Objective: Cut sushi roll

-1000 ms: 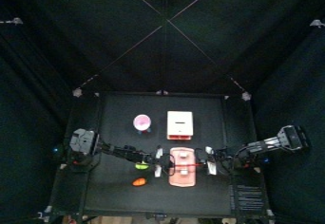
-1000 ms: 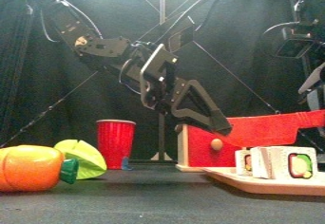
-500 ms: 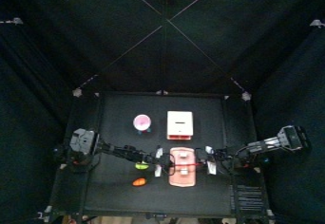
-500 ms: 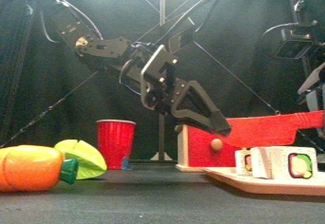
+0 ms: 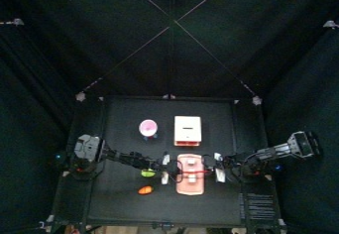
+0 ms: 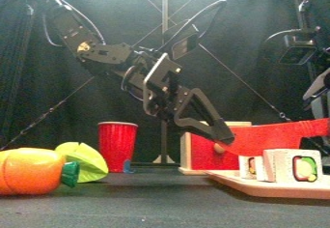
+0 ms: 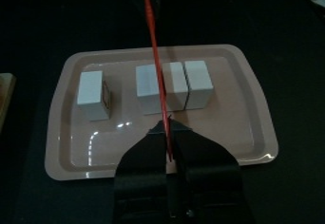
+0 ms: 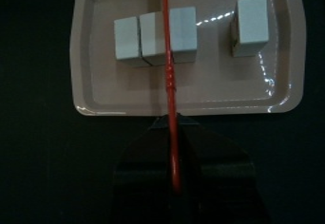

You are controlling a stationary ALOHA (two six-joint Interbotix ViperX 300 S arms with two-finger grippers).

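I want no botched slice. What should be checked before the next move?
1. Thin red blade clamped in the left gripper and the right gripper: ok, both look shut on it.
2. Blade crosses the joined white sushi blocks: ok.
3. Blade touching the blocks: cannot tell.
4. Separate white block clear of the blade: ok.
5. Pink plastic tray lies flat: ok.

This is a robot lab test pen: black curtains point(image 5: 54, 50) close in a small black bench point(image 5: 119, 119), with toy food point(image 6: 33, 170) and a red cup point(image 6: 118, 145).
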